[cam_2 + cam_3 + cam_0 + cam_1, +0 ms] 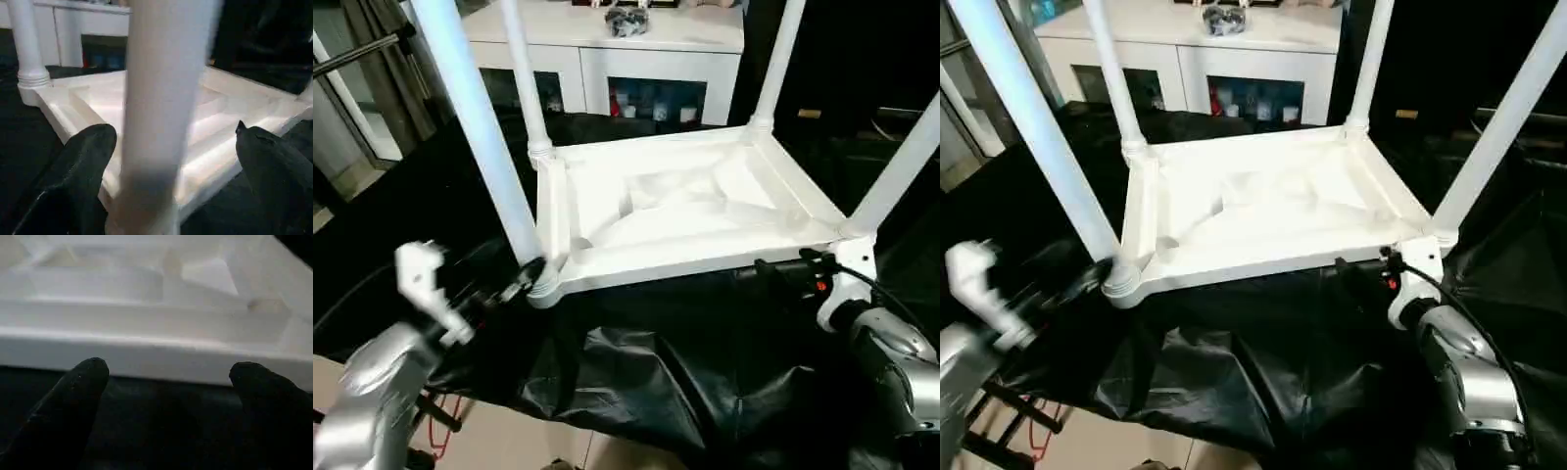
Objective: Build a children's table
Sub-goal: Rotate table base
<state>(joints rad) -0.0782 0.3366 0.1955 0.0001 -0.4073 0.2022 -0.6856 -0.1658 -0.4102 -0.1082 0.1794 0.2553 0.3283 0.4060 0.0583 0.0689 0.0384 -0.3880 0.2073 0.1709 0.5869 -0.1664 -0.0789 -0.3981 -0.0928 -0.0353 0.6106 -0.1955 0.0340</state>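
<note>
We see the white plastic rectangular tabletop [685,211] upside down on black sheeting [636,382], four white tubular legs [475,127] upright in its sockets. Our left hand [166,147] straddles the near-left leg wide open; our right hand [166,377] gapes empty at the near rim.

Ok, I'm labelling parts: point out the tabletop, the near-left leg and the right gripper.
tabletop [675,201], left eye view, ribbed underside.
near-left leg [484,137], left eye view, mid-shaft.
right gripper [168,374], right wrist view, between its open fingertips.
</note>
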